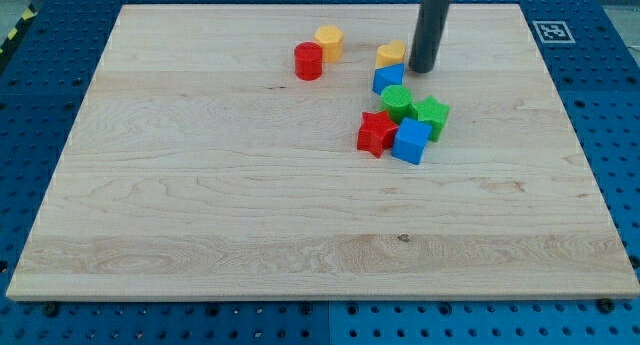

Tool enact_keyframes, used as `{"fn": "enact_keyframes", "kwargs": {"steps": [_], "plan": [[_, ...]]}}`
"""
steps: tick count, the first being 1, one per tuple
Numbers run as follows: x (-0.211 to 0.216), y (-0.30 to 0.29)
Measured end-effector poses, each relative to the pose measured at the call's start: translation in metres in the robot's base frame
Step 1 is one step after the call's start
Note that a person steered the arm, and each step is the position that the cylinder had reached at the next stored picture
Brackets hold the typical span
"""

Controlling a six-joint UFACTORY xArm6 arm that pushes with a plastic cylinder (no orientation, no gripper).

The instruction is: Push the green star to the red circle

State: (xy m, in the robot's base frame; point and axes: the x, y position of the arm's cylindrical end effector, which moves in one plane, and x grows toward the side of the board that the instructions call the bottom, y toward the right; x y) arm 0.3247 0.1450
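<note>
The red circle [308, 61] stands near the board's top middle. The green star [433, 115] sits in a tight cluster right of centre, with a rounder green block [397, 102] touching it on the left. My tip [421, 69] rests on the board just above this cluster, right of a yellow block [391, 54] and a blue block [388, 79]. The tip is a short way above the green star, not touching it. The red circle lies well to the left of the tip.
A yellow hexagon [329, 42] sits right next to the red circle, on its upper right. A red star [376, 133] and a blue cube [411, 142] close the cluster's lower side. The wooden board [200, 205] lies on a blue perforated table.
</note>
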Motion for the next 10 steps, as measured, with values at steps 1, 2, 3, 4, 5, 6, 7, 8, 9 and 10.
{"fn": "enact_keyframes", "kwargs": {"steps": [1, 2, 3, 4, 5, 6, 7, 8, 9, 10], "plan": [[0.013, 0.04], [0.055, 0.046], [0.095, 0.046], [0.117, 0.028], [0.117, -0.016], [0.115, -0.071], [0.108, -0.088], [0.108, -0.087], [0.111, -0.086], [0.124, -0.063]]}}
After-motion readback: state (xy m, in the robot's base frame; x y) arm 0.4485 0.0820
